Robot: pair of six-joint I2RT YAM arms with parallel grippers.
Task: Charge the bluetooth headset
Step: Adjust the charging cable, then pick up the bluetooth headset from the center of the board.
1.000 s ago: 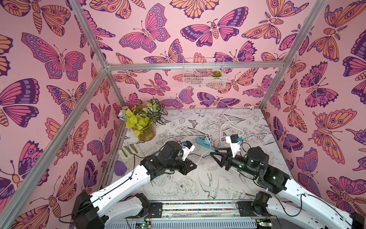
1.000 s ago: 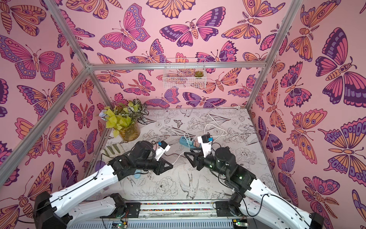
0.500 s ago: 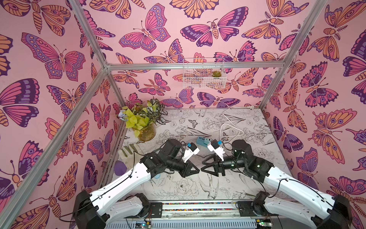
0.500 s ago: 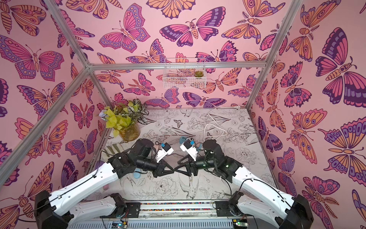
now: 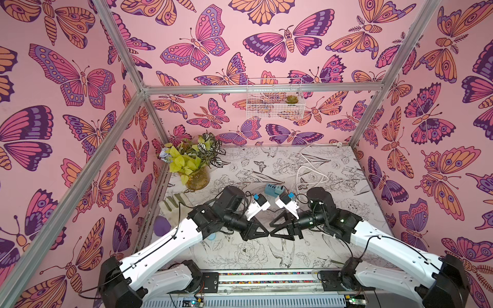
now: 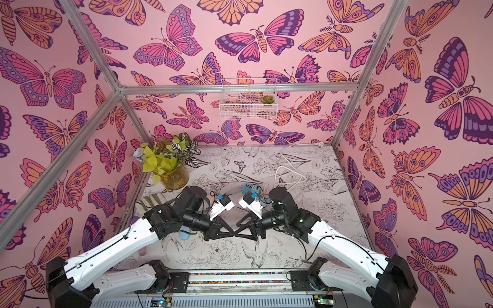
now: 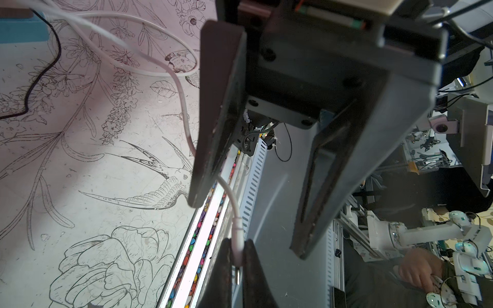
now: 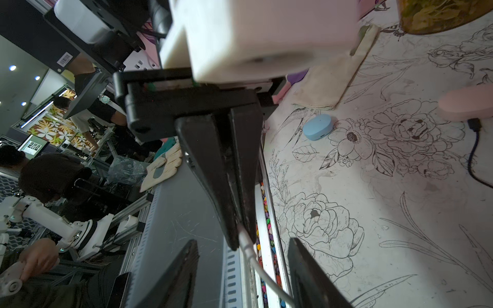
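- The floral-print table (image 5: 320, 250) holds a blue charging hub (image 5: 274, 188) at its middle, with loose white loops of cable lying behind it.
- A vase of leaves (image 5: 196, 173) stands in the far left corner. A pale glove (image 5: 173, 205) and a purple object (image 5: 162, 225) lie along the left wall, and a wire basket (image 5: 274, 98) hangs on the back wall.
- The light-blue headset case (image 8: 317, 127) lies flat on the table near the front edge. In the top left view the left arm's forearm passes over it and hides most of it.
- A pink device (image 8: 466, 104) with a dark cord plugged into it lies beyond the case, apart from it.
- Both arms reach inward over the front middle of the table, and their black jaws meet tip to tip.
- The left gripper (image 7: 237, 260) is pressed together on the plug (image 7: 237, 240) of the white cable (image 7: 184, 106) — the plug sits pinched between its fingertips.
- The right gripper (image 8: 244, 248) has its jaws spread. The left gripper's tips and the cable sit in the gap between them — whether either jaw touches the cable I cannot tell.
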